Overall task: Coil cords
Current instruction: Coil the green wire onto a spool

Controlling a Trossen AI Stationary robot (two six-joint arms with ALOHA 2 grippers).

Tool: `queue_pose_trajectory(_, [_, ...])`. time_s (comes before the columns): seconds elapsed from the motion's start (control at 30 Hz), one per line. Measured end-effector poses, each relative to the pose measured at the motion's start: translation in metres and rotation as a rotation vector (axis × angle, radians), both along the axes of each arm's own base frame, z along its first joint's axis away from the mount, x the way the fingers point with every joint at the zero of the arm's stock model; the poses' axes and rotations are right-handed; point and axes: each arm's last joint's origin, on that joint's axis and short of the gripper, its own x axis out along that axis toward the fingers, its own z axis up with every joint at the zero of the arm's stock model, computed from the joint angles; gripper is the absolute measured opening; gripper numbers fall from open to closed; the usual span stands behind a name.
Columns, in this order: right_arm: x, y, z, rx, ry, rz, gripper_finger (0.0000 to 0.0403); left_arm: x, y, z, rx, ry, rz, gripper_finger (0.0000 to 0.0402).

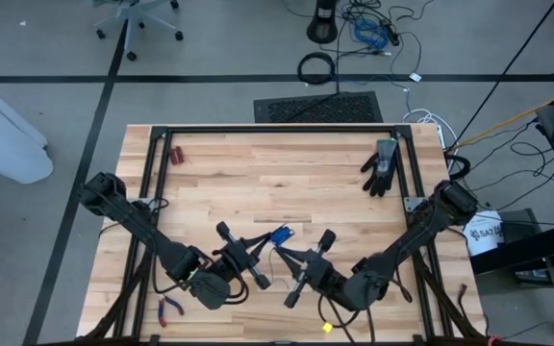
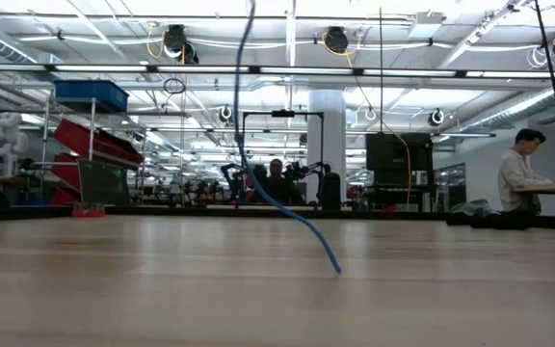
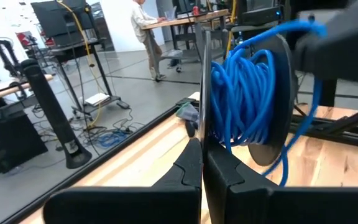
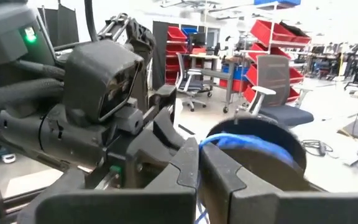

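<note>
mid-coiling: the thin blue cable bundle (image 3: 250, 99) hangs above the wooden tabletop (image 1: 258, 183), between left end effector (image 1: 241, 252) and right end effector (image 1: 311, 261), both pinched together on it. next, gather the trailing end.

Grey floor (image 1: 219, 48) with black tape lines, red shelving (image 2: 99, 145), and bright ceiling lights.

I count two grippers of mine: the left gripper (image 1: 255, 252) and the right gripper (image 1: 313, 258), both closed. There is one blue cord (image 1: 281, 236) between them. On the table (image 1: 258, 173) I see one black glove (image 1: 381, 167), one pair of pliers (image 1: 168, 308) and one small red thing (image 1: 175, 154). Two people show beyond the table.
</note>
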Motion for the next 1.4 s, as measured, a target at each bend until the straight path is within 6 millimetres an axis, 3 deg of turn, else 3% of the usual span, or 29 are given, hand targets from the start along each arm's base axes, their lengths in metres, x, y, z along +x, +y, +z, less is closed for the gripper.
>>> queue_pose_trajectory(0.83, [0.011, -0.010, -0.009, 0.040, 0.023, 0.065, 0.0002, 0.000, 0.003, -0.006, 0.044, 0.042, 0.037, 0.0000])
queue_pose_trajectory(1.2, [0.010, -0.008, -0.015, 0.044, 0.064, 0.117, 0.0002, 0.003, -0.001, -0.001, -0.006, 0.011, -0.055, 0.0000])
queue_pose_trajectory(1.4, [0.009, -0.007, -0.017, 0.041, 0.078, 0.121, 0.0031, 0.004, -0.001, 0.001, -0.007, 0.008, -0.079, 0.0000])
